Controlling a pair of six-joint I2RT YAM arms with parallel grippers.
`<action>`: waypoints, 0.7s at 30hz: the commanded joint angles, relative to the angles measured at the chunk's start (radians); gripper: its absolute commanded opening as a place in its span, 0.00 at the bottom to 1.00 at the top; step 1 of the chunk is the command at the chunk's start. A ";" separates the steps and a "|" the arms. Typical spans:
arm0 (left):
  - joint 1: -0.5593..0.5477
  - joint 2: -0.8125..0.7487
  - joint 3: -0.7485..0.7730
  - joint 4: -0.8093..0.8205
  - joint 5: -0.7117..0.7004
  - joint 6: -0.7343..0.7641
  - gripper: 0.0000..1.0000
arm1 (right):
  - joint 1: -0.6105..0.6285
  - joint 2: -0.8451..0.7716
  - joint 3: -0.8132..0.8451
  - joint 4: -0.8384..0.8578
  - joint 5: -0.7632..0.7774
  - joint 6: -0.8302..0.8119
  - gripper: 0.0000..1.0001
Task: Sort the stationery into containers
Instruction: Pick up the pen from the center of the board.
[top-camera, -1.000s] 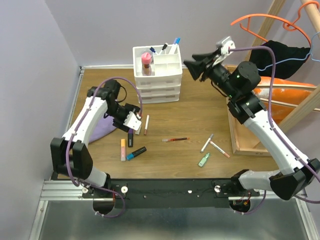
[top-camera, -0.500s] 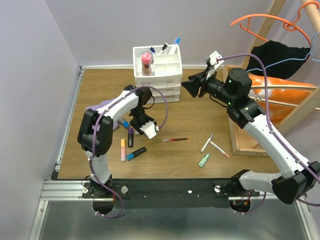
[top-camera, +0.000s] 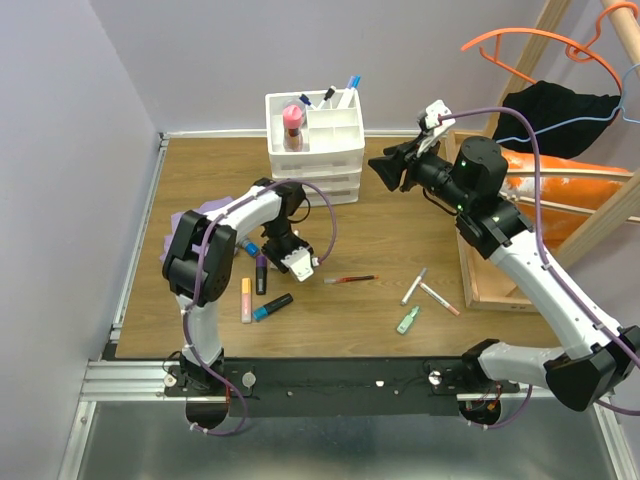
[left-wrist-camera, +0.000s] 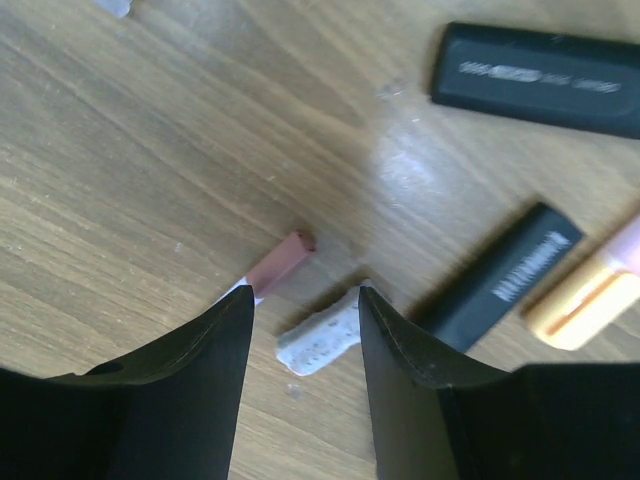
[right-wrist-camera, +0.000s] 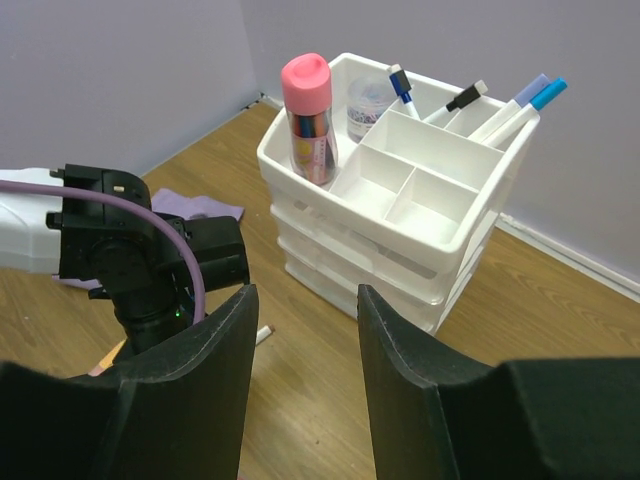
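Top external view, from the left: a peach highlighter (top-camera: 246, 298), a purple-capped black marker (top-camera: 261, 273) and a black highlighter with a blue tip (top-camera: 272, 306) lay loose and close together on the wooden table (top-camera: 200, 165). Just beside them the left gripper (top-camera: 302, 263) was down at the tabletop. The left wrist view showed its jaws apart, straddling a small white block and not clamped on it. Behind, at the back wall, stood the white organiser (top-camera: 335, 175). Its top compartments already held a pink-capped tube (top-camera: 292, 125) and a few pens (top-camera: 348, 88). Further right a thin red pen (top-camera: 350, 279), a white pen (top-camera: 413, 285), a pink-tipped white pen (top-camera: 440, 298) and a stubby green marker (top-camera: 407, 320) lay unsorted. The right gripper (top-camera: 380, 165) hung in the air beside the organiser, jaws apart and empty. The sorting looked well short of half done, with at least eight items left on the table.
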 joint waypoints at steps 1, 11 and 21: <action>-0.005 0.039 0.031 0.062 0.040 0.598 0.56 | -0.001 0.013 -0.010 0.000 0.042 0.015 0.52; -0.005 0.122 0.094 0.068 0.011 0.617 0.55 | -0.002 0.027 -0.013 0.010 0.080 0.015 0.52; -0.018 0.137 0.083 0.040 0.040 0.629 0.35 | -0.006 0.035 -0.016 0.016 0.114 0.015 0.52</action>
